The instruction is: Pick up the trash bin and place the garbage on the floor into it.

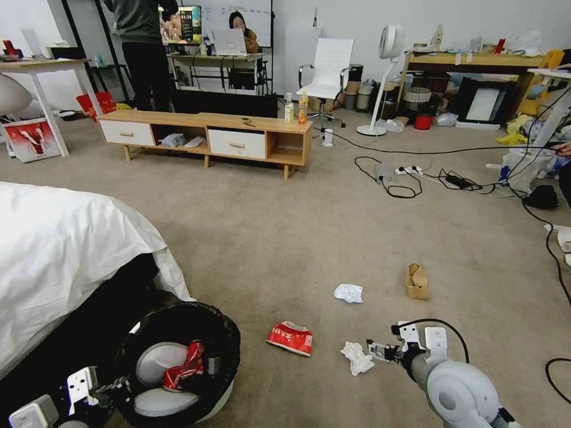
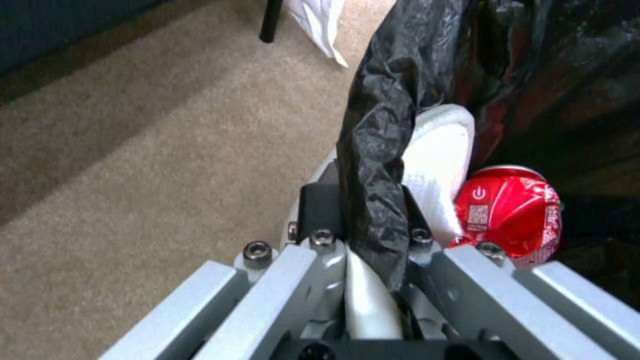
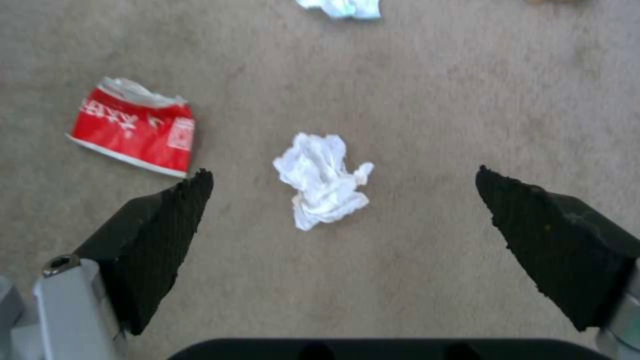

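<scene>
Right hand (image 3: 343, 200): black textured wedge fingertips (image 3: 160, 235) on silver links w/ hex screws. Left hand (image 2: 363, 220): same build (silver links). Right arm: grey rounded housing, black cable.

1. Bin (image 1: 178, 362) at near left, beside the bed (image 1: 59, 255); can (image 1: 183, 367) inside it.
2. Carton (image 1: 290, 337) right of bin.
3. Near tissue (image 1: 357, 358) right of carton.
4. Far tissue (image 1: 348, 292) beyond it.
5. Paper bag (image 1: 417, 281) farthest right.
</scene>
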Tool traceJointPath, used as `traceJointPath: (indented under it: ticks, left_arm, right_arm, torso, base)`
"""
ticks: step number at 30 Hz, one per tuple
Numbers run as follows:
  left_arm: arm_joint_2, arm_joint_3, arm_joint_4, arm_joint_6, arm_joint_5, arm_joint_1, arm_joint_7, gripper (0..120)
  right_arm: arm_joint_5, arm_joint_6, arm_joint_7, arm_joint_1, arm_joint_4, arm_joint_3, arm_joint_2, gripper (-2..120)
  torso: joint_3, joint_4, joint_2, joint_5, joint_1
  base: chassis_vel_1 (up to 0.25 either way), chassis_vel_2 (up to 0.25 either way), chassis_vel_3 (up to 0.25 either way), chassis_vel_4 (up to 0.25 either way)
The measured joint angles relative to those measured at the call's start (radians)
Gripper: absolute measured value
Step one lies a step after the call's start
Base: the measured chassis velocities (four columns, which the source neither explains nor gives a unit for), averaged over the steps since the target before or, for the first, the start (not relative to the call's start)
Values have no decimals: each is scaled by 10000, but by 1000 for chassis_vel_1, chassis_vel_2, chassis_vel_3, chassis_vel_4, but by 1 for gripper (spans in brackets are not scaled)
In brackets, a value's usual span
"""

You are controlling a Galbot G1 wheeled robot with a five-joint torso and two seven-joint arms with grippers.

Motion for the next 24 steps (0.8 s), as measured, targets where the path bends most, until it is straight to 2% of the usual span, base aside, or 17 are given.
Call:
traceJointPath:
  ticks: [10, 24]
  left_arm:
    - [-82, 24, 159, -10, 102, -18, 36, 3]
    - [-125, -10, 481, -15, 130, -168, 38, 3]
  right_arm:
    - [-378, 87, -442, 686, -1306, -586, 228, 100]
    - [-1266, 954, -1183, 1764, -3435, -1557, 781, 100]
  torso:
    - [0, -1, 0, 0, 0]
    - [0, 1, 0, -1, 0]
  base:
    - [0, 0, 0, 0]
    - [0, 0, 0, 0]
